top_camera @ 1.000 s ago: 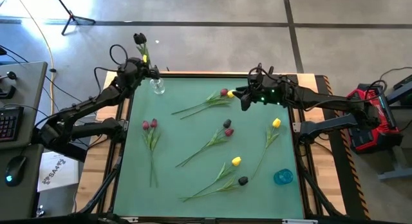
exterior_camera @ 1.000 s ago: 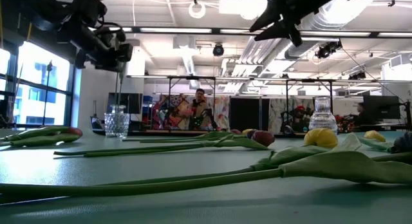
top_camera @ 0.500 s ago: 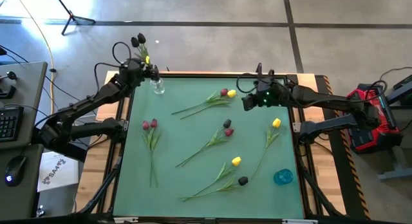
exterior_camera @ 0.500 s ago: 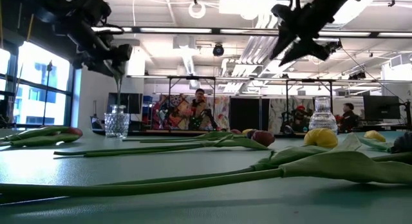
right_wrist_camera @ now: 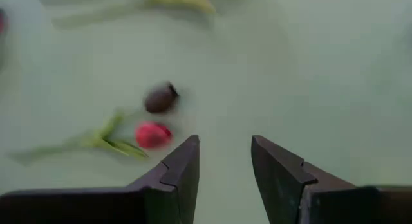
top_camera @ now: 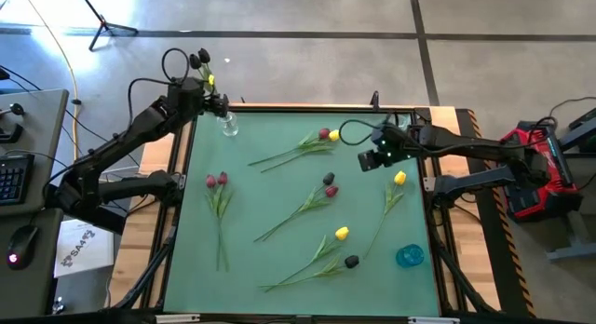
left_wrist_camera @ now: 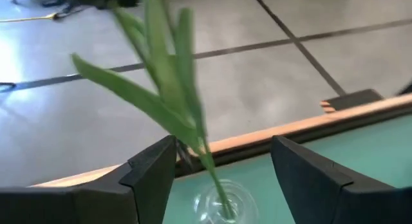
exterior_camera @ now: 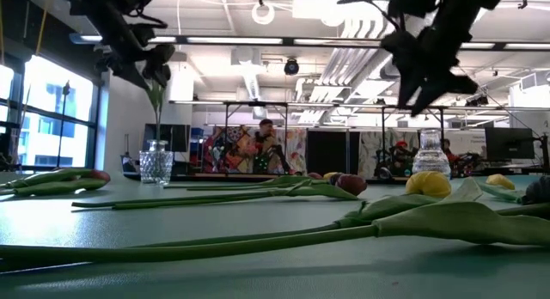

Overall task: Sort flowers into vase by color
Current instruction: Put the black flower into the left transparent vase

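At the far left corner of the green mat [top_camera: 279,203] stood a clear glass vase [top_camera: 228,126], with the left gripper [top_camera: 207,102] just above it, its fingers spread and released. The left wrist and low views showed the green stem [left_wrist_camera: 212,169] running down between those parted fingers into the vase mouth [left_wrist_camera: 222,203]; the high view alone showed that flower's black head [top_camera: 201,57] and yellow head [top_camera: 211,81] beyond the mat's far edge. The right gripper [top_camera: 371,160] hovered, fingers apart and empty, over the mat's far right part. Its wrist view showed a black head [right_wrist_camera: 159,99] and a red head [right_wrist_camera: 153,135] lying ahead of its fingers, apart from them.
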{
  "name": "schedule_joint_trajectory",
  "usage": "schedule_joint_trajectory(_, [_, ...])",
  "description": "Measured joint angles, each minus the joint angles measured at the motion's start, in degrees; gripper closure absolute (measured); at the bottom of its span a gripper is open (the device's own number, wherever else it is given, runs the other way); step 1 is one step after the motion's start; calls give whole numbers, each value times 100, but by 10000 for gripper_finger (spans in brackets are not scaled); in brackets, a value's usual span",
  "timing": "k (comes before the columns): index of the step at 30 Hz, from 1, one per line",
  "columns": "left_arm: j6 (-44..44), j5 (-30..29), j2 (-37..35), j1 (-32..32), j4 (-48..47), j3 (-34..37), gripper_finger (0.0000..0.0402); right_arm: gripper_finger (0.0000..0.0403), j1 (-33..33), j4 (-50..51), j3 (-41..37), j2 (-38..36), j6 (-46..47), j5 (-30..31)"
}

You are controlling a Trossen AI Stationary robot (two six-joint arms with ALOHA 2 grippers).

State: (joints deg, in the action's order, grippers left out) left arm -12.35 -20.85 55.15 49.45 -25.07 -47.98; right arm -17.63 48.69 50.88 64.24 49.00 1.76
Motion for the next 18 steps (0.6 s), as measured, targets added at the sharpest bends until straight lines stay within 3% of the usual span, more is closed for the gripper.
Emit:
schedule_joint_trajectory(4, [114, 10, -213, -315, -221, -267, 161, 273, 2, -127, -606, 1, -76, -516])
schedule_joint_trajectory(9, [354, -497, -455, -821, -352, -381, 161, 273, 55, -705, -1350, 1, 203, -1132])
schedule_joint_trajectory(18, [-304, -838, -448, -1887, -890, -379, 161, 273, 372, -1774, -1996, 1, 753, -1348])
